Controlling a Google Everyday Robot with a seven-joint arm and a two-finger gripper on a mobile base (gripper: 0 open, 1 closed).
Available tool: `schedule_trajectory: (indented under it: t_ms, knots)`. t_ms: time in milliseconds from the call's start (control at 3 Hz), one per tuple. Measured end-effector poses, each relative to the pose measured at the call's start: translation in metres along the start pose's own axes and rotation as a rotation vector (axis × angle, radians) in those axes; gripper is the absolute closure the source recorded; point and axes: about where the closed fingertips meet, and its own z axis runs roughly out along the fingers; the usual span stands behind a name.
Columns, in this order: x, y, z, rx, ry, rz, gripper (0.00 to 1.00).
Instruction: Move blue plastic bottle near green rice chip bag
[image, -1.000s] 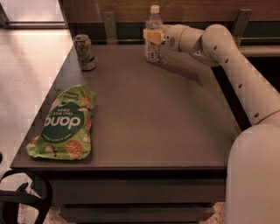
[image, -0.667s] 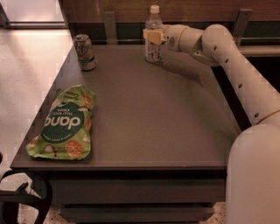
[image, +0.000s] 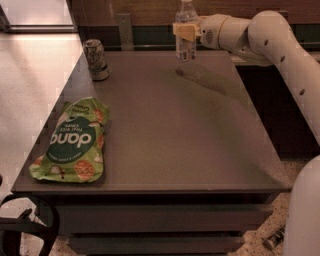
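Note:
The blue plastic bottle (image: 186, 35) is clear with a white cap and hangs upright a little above the far edge of the table, its shadow on the tabletop below it. My gripper (image: 184, 31) is shut on the bottle's middle with its tan fingers (image: 183, 30), and the white arm reaches in from the right. The green rice chip bag (image: 72, 142), marked "dang", lies flat at the table's near left corner, far from the bottle.
A metal drink can (image: 96, 60) stands at the table's far left. The dark brown table (image: 190, 140) has open surface between bottle and bag. A drawer front runs below the near edge. My white arm (image: 285, 55) spans the right side.
The bottle has risen off the tabletop in my gripper and moved slightly. The bag and the can have not moved.

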Motion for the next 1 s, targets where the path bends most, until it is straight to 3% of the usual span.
schedule_trajectory:
  t_ms: [667, 1000]
  knots:
    - [-0.035, 0.04, -0.067, 0.035, -0.009, -0.057, 1.0]
    - [-0.03, 0.085, -0.083, 0.014, -0.011, -0.083, 1.0]
